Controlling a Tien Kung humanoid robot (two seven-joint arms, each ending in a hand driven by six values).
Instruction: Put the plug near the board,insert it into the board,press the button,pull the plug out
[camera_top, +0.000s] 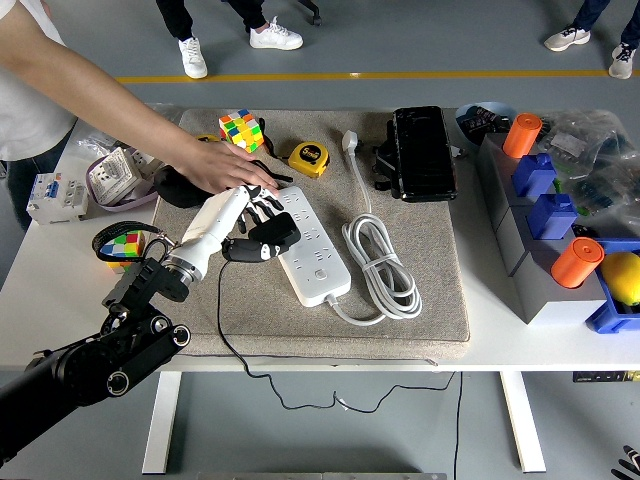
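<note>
Left hand (250, 228) of ours grips the black plug (262, 243), held at the left edge of the white board (308, 245), just above it. We judge the pulling-out step is in hand; next we must carry the plug away from the board. A person's hand (222, 168) steadies the board's far end. One plug, one board.

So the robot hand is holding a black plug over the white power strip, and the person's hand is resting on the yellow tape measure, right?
Not quite. In the head view the left robot hand does hold the black plug over the white power strip, but the person's hand rests at the strip's far end, beside the robot hand. The yellow tape measure lies untouched, to that hand's right.
</note>
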